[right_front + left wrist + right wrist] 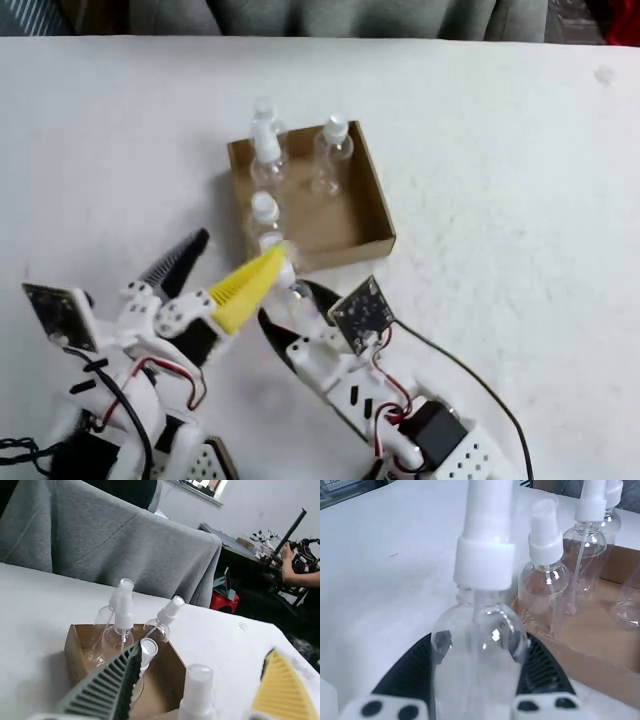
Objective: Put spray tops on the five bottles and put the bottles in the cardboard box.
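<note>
My right gripper [296, 306] [477, 672] is shut on a clear bottle [297, 296] [480, 650] that stands upright just in front of the cardboard box [372, 205] [75, 645] [600, 625]. A white spray top [487, 545] [198, 687] sits on its neck. My left gripper [243, 246] [204, 654] is open, its black finger [107, 685] and yellow finger [248, 284] [282, 690] on either side of that spray top, the yellow tip close to it. Several capped bottles [268, 150] [122, 627] [545, 587] stand in the box.
The box lies mid-table, its near wall right beside the held bottle. Bare white table [500, 150] spreads to the left, right and far side. A grey cloth-covered seat back [115, 545] stands beyond the far edge.
</note>
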Robot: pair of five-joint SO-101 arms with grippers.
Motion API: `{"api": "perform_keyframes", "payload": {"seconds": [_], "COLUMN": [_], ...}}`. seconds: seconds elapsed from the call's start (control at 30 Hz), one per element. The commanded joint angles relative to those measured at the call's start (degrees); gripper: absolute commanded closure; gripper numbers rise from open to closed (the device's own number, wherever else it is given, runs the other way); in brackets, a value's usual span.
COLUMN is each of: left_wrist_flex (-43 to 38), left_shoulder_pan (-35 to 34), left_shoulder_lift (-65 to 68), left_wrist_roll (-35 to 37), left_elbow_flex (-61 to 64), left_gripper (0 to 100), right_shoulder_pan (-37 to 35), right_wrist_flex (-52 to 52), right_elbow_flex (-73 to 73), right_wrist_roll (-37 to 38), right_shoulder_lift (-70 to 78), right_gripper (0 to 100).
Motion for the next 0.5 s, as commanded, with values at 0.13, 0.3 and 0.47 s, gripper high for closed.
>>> {"api": "perform_keyframes", "payload": {"seconds": [0.13,0.3,0.47], "left_wrist_flex": [-4.22,-4.66,-4.57], "left_shoulder_pan": [-4.79,-7.16,-7.69], "left_shoulder_lift": [2.68,16.57,26.24], "left_wrist_roll": [2.02,2.02,2.64], "left_elbow_flex": [-3.52,-7.82,-10.20], "left_gripper": [65,65,65], "right_shoulder_pan": [0.75,0.75,0.84], "right_wrist_flex": [0.40,2.86,5.41], "right_elbow_flex": [-3.78,-5.71,-7.30], "right_wrist_roll": [0.09,0.09,0.09], "right_shoulder_lift": [-0.57,-0.57,-0.57], "right_gripper": [98.3,98.3,98.3]}}
